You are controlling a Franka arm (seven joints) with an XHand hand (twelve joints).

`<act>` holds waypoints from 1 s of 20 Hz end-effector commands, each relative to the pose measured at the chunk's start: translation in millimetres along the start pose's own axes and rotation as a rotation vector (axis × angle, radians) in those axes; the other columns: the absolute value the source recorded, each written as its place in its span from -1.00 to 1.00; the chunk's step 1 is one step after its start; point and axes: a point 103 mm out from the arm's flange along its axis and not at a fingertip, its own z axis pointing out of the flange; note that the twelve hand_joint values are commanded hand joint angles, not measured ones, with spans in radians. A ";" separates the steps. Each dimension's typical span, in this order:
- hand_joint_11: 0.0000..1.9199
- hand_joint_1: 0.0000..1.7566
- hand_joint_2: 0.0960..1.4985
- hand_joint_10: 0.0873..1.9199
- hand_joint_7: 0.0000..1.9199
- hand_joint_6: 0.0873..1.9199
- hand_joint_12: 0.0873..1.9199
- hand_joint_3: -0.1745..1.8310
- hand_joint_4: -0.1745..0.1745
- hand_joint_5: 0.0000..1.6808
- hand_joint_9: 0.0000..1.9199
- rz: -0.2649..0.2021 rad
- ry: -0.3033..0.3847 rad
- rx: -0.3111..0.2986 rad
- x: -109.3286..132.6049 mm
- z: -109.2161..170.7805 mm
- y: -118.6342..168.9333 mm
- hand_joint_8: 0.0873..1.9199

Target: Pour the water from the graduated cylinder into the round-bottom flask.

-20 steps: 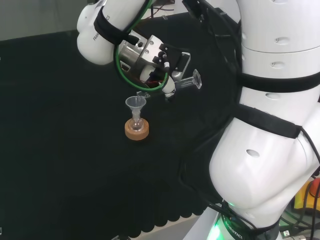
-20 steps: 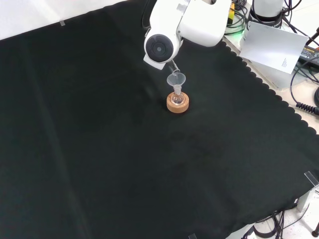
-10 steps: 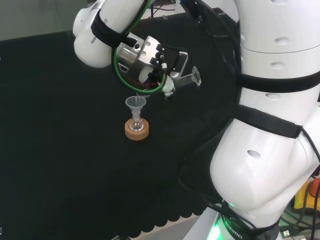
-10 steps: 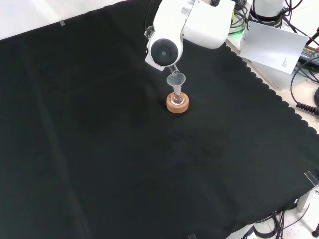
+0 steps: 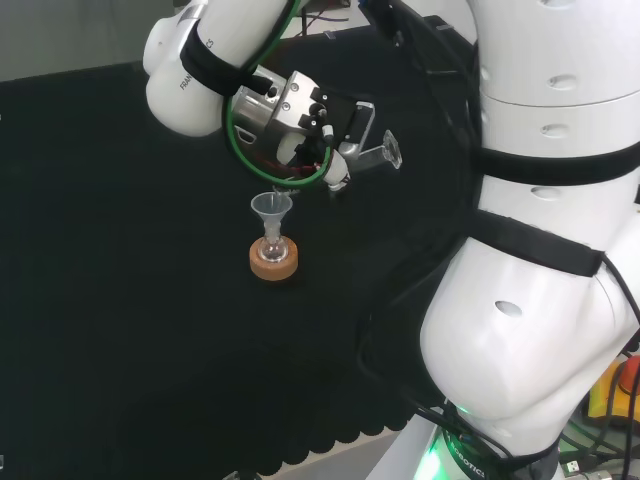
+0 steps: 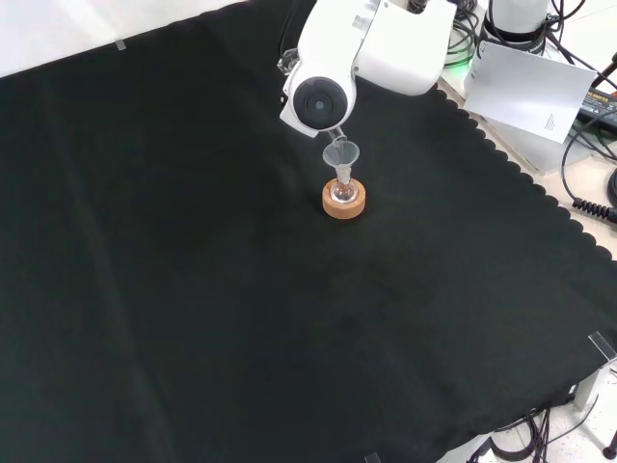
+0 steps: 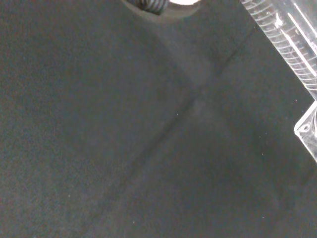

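In the head view the hand (image 5: 318,122) hangs just above and to the right of the flask, its fingers curled round a clear graduated cylinder (image 5: 362,157). The cylinder lies almost level, its foot pointing right and its mouth end down by a clear funnel (image 5: 271,207). That funnel sits in the neck of a small round-bottom flask (image 5: 272,244) on a cork ring (image 5: 273,262). In the front view the funnel (image 6: 339,152), flask (image 6: 342,187) and cork ring (image 6: 344,202) stand just below the arm's link. The wrist view has the cylinder's ribbed wall (image 7: 290,44) close up.
The arm's big white links (image 5: 545,250) stand at the right of the head view. In the front view a link with a round grey cap (image 6: 316,100) stands before the hand. The cloth's scalloped edge (image 6: 501,159), a white card (image 6: 530,89) and cables lie at the right.
The hand has drifted slightly left and up in the head view, with the cylinder's foot rising a little. Flask, funnel and ring have not moved.
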 end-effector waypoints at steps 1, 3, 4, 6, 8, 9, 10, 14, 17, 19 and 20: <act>0.38 0.45 0.41 -1.00 0.12 -0.09 -0.37 -0.82 -1.00 0.23 0.60 -0.001 -0.001 -0.009 -4.4 4.4 -0.6 -0.12; 0.38 0.45 0.41 -1.00 0.12 -0.09 -0.37 -0.82 -1.00 0.23 0.60 0.003 0.006 -0.010 -4.0 4.3 -0.4 -0.12; 0.38 0.45 0.41 -1.00 0.12 -0.09 -0.37 -0.82 -1.00 0.23 0.60 0.001 0.013 -0.016 -3.2 3.9 -0.1 -0.12; 0.38 0.45 0.41 -1.00 0.12 -0.09 -0.37 -0.82 -1.00 0.23 0.60 -0.005 0.023 -0.034 -0.9 1.7 1.5 -0.12; 0.38 0.45 0.41 -1.00 0.12 -0.09 -0.37 -0.82 -1.00 0.23 0.60 -0.004 0.032 -0.039 1.8 -0.6 3.8 -0.12; 0.38 0.45 0.41 -1.00 0.12 -0.09 -0.37 -0.82 -1.00 0.23 0.60 -0.006 0.028 -0.042 3.0 -2.0 4.4 -0.12; 0.38 0.45 0.41 -1.00 0.12 -0.09 -0.37 -0.82 -1.00 0.23 0.60 -0.005 0.022 -0.048 5.9 -5.5 4.5 -0.12; 0.37 0.45 0.41 -1.00 0.12 -0.09 -0.37 -0.82 -1.00 0.23 0.59 0.006 0.029 -0.085 14.9 -17.4 4.5 -0.12; 0.37 0.45 0.41 -1.00 0.12 -0.09 -0.37 -0.82 -1.00 0.23 0.59 0.006 0.043 -0.115 17.8 -22.1 5.4 -0.12; 0.38 0.45 0.41 -1.00 0.12 -0.09 -0.37 -0.82 -1.00 0.23 0.59 0.010 0.059 -0.135 19.0 -23.7 5.4 -0.12; 0.38 0.45 0.41 -1.00 0.11 -0.09 -0.37 -0.82 -1.00 0.23 0.59 0.012 0.070 -0.145 20.4 -25.6 5.5 -0.12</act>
